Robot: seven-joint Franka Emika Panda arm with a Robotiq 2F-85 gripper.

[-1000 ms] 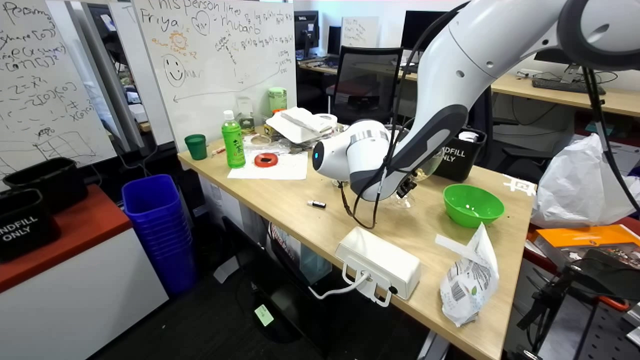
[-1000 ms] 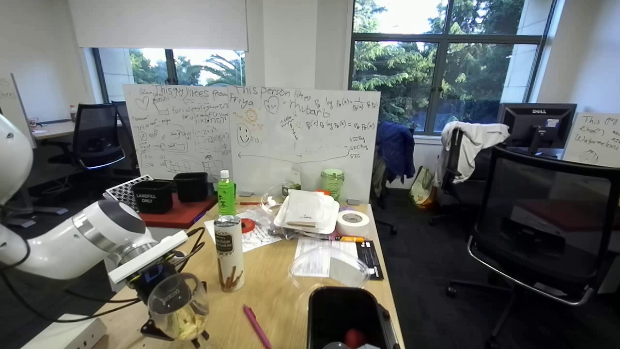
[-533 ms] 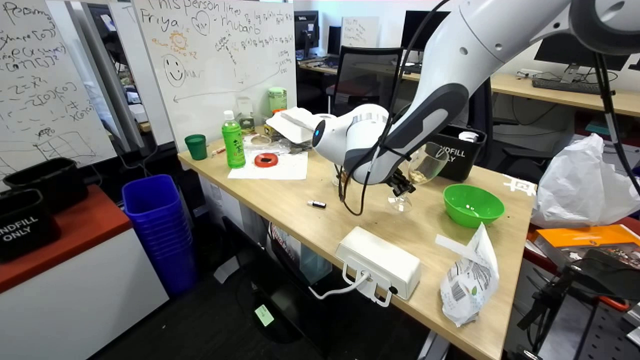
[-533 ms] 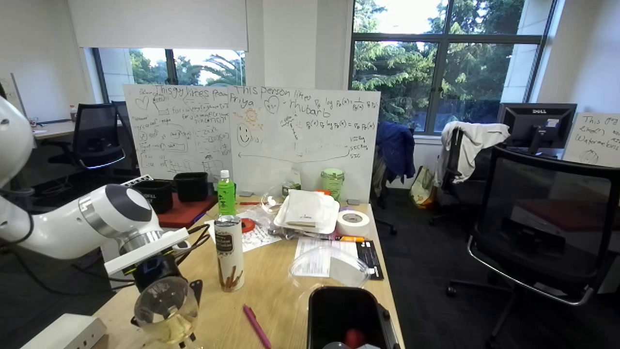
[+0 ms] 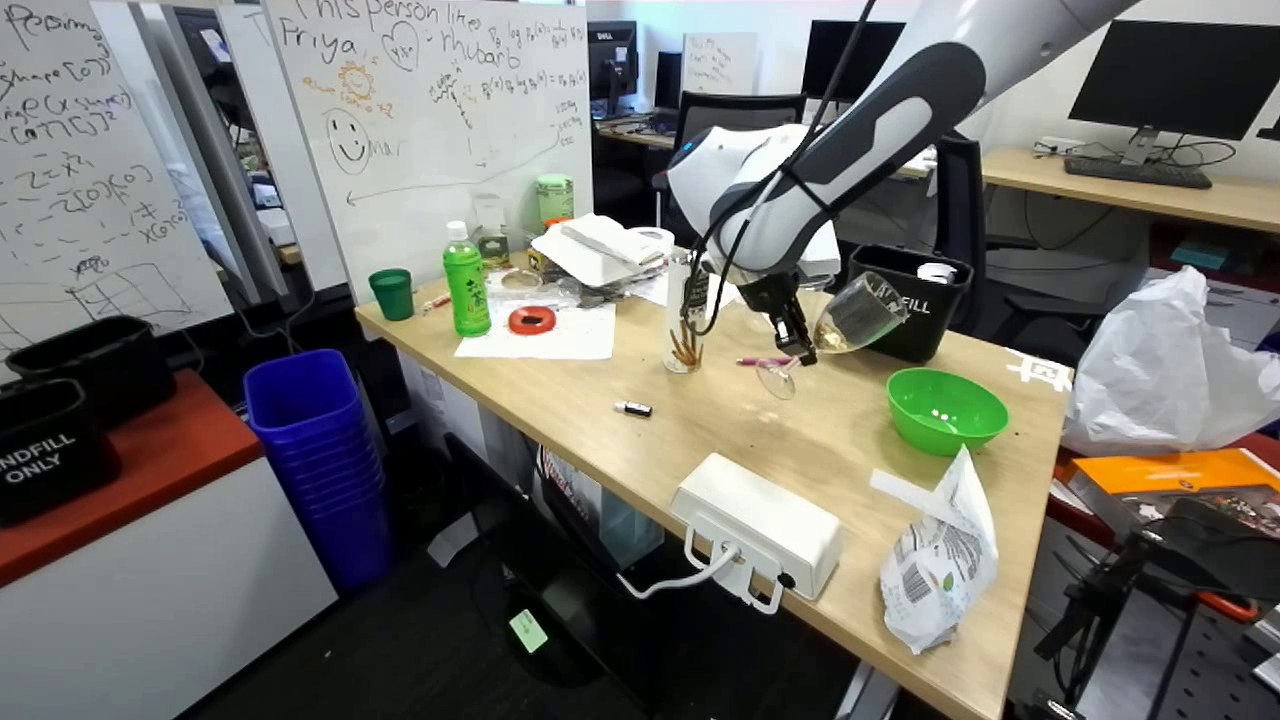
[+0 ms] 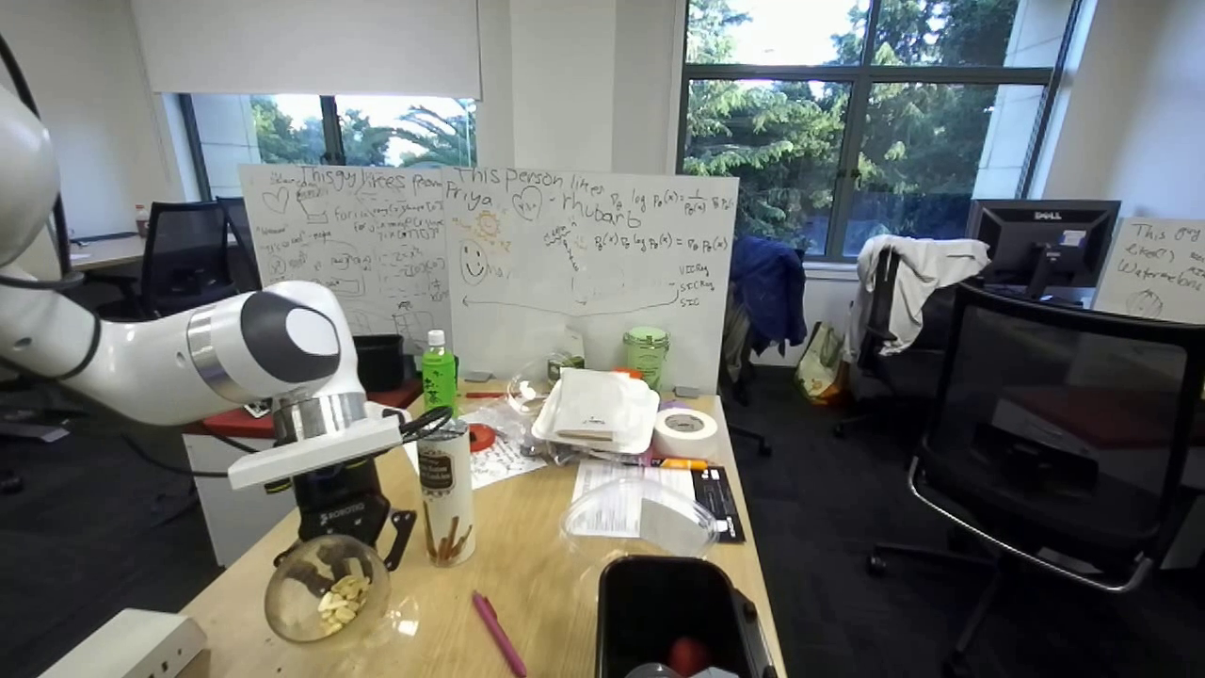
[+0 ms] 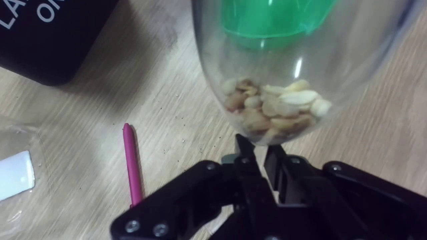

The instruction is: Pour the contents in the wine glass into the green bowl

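Written on the whiteboard (image 6: pixel 602 282) at the end of the counter (image 5: pixel 735 430) are "This person likes" and "rhubarb", with formulas beside; a smaller board (image 6: pixel 1148 273) reads "Watermelons" in an exterior view. The monitor (image 6: pixel 1007 245) is marked DELL. On the black bin (image 5: pixel 928 325), "NDFILL" and "ONLY" can be read in an exterior view, while the wrist view catches just "LA" and "ON". Characters on the green bottle (image 5: pixel 467 290) and the dark label on the white canister (image 6: pixel 452 494) are too small to make out; the white bag (image 5: pixel 940 570) shows a barcode.

The claw (image 7: pixel 260 150), branded ROBOTIQ, has its jaws drawn nearly together, a narrow gap between them, and grips the wine glass (image 5: pixel 868 310) by the stem, just under the cup of the glass. The glass is tilted, its mouth turned up and toward the green bowl (image 5: pixel 945 388); whether the edge of its foot touches the counter I cannot tell. The pale pieces (image 7: pixel 280 106) lie heaped in the lower part of the glass. The green bowl stands on the counter, apart from the glass, between the black bin and the white bag, and shows through the clear glass in the wrist view
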